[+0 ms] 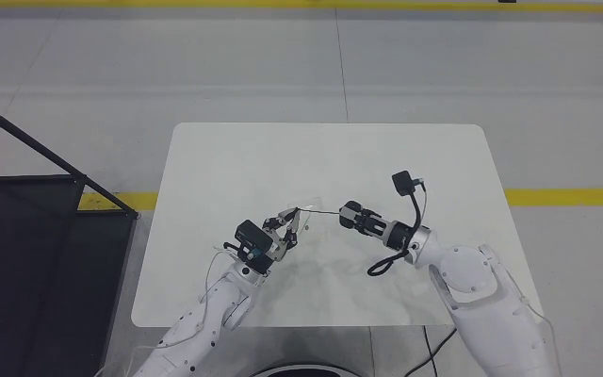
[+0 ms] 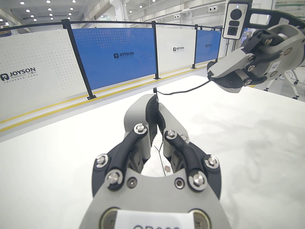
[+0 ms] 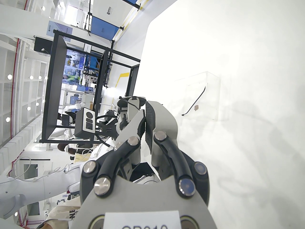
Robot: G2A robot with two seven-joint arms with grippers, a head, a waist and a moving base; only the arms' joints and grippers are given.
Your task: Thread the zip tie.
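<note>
- Left gripper (image 1: 293,217) sits low and left of centre in the top view, over the table (image 1: 424,170). The right gripper (image 1: 345,214) is just to its right, and the zip tie (image 1: 320,212) spans the gap between their tips.
- Left wrist view: its own jaws are clenched on the tie near its head, which pokes out past the tips. The strap sags across to the right gripper, whose jaws pinch the far end.
- Right wrist view: its own jaws are pressed together. Beyond them a clear box (image 3: 209,82) on the table holds a black strap (image 3: 194,102).
</note>
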